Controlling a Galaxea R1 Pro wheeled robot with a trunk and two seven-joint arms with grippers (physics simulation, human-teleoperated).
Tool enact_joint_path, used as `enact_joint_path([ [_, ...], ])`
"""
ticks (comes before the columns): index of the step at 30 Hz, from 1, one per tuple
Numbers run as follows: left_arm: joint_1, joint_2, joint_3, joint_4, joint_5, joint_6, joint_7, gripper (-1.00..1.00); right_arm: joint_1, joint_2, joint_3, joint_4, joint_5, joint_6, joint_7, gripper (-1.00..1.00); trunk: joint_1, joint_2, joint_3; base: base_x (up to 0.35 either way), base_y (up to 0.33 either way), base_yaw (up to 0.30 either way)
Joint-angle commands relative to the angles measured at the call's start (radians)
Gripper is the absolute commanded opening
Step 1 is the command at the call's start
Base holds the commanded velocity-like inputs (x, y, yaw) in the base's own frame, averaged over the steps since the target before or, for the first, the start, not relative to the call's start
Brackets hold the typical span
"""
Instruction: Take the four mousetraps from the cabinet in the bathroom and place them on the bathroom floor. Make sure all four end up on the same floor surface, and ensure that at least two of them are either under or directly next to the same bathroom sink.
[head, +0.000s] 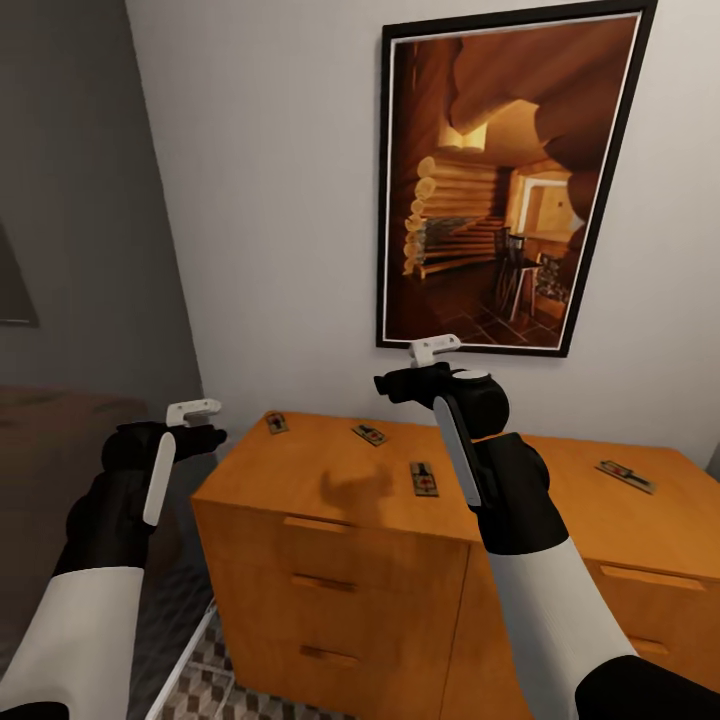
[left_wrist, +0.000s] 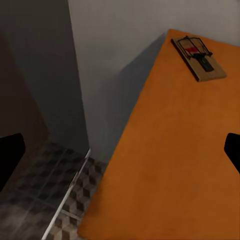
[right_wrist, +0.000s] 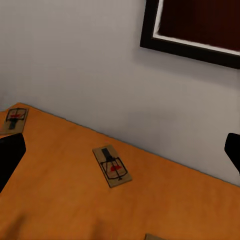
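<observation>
Both claws, left (head: 205, 428) and right (head: 398, 378), hang spread and empty; I see four mousetraps (head: 424, 478) on the cabinet (head: 330, 520), no readable writing.

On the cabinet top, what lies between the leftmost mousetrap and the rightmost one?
In the head view, two more mousetraps lie between the leftmost mousetrap and the rightmost.

Matt orange wooden cabinet (head: 330, 480) carries tan wooden, wire-fitted mousetraps (head: 424, 478).

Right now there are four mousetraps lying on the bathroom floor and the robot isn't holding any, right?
Not quite. The head view shows the four mousetraps lying on top of the cabinet, not the floor. Both grippers, left and right, hold nothing.
</observation>
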Motion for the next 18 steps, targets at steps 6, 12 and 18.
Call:
enact_joint_path([
  [6, -0.001, -0.004, -0.001, 0.0, 0.003, 0.004, 0.005, 1.0, -0.001, 0.0, 0.002, 0.0, 0.0, 0.005, -0.004, 1.0, 0.0, -0.001, -0.001, 0.001, 0.0, 0.034],
  [12, -0.001, -0.008, -0.001, 0.005, 0.003, 0.004, 0.006, 1.0, -0.001, 0.0, 0.002, 0.001, -0.002, 0.005, -0.003, 1.0, 0.0, -0.001, -0.001, 0.105, 0.0, 0.011],
  [18, -0.001, -0.01, -0.002, 0.016, 0.003, 0.004, 0.007, 1.0, -0.001, 0.0, 0.003, 0.003, -0.003, 0.005, -0.003, 1.0, 0.0, -0.001, -0.001, 0.253, 0.0, 0.003],
])
